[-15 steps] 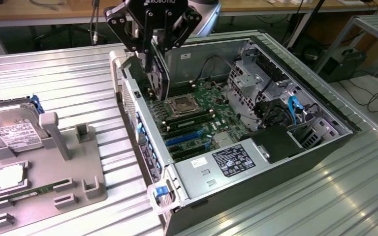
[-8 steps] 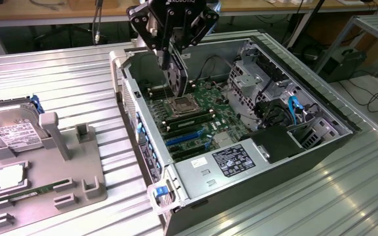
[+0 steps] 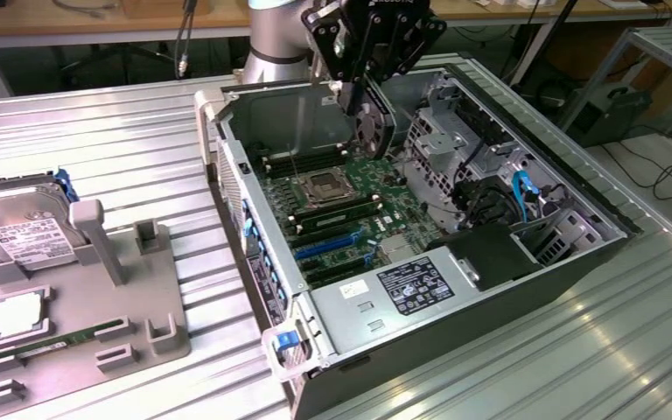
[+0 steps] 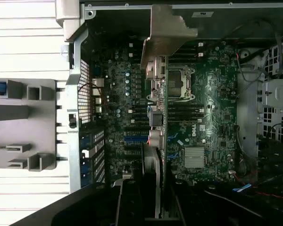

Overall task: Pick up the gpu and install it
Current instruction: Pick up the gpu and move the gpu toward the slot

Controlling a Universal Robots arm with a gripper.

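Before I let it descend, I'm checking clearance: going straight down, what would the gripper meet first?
Probably the motherboard beside the CPU socket; the gpu in the gripper would touch first. Depth is unclear.

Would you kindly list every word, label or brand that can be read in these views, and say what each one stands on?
"DELL": white print on the motherboard.
On the power supply label: printed lines, too small to read.
On the hard drive label: print too small to read.
On the gpu: no marking that can be read.
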